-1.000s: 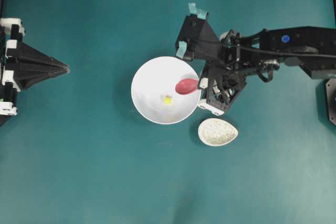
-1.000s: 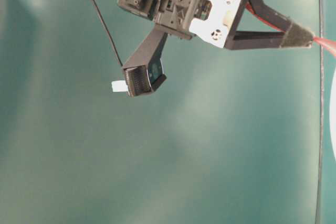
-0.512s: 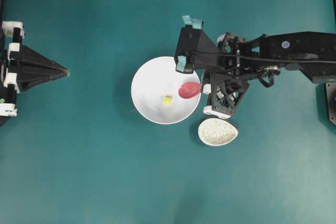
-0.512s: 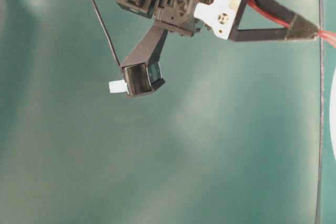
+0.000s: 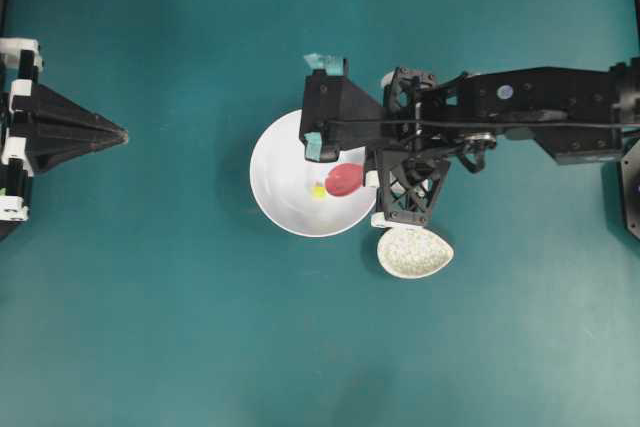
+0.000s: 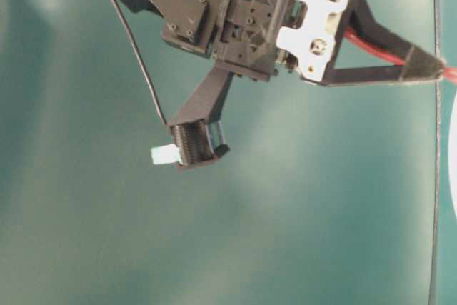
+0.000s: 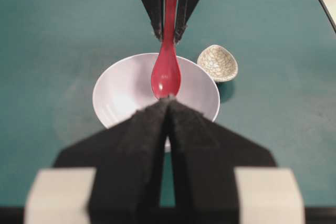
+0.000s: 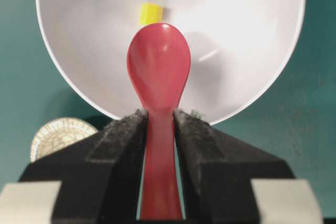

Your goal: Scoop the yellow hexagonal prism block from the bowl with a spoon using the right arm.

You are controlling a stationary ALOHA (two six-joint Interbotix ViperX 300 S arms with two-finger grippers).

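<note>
Yellow hexagonal prism block (image 5: 318,190): lies on the floor of the bowl, a little below centre in the overhead view; unmoved from a second ago.
Bowl (image 5: 275,172): large, plain white, upright on the teal surface (image 5: 180,327); same place as before.
Spoon (image 5: 344,180): glossy red, head over the bowl's inside, its tip just beside the block; whether they touch cannot be told. A second ago the head was near the bowl's right rim, well apart from the block; it is now further left and closer in.
Right pincer (image 8: 159,124): clamped tight on the spoon's handle, one black finger on each side, as it was earlier.
Right arm (image 5: 540,112): reaches in from the right; its wrist and camera mount have shifted left, now over the bowl's upper right rim.
Left pincer (image 7: 168,109): closed with nothing in it, fingers meeting at the tip, parked at the left edge, pointing toward the bowl.
Speckled egg-shaped dish (image 5: 414,252): on the surface just below and right of the bowl, unmoved.
</note>
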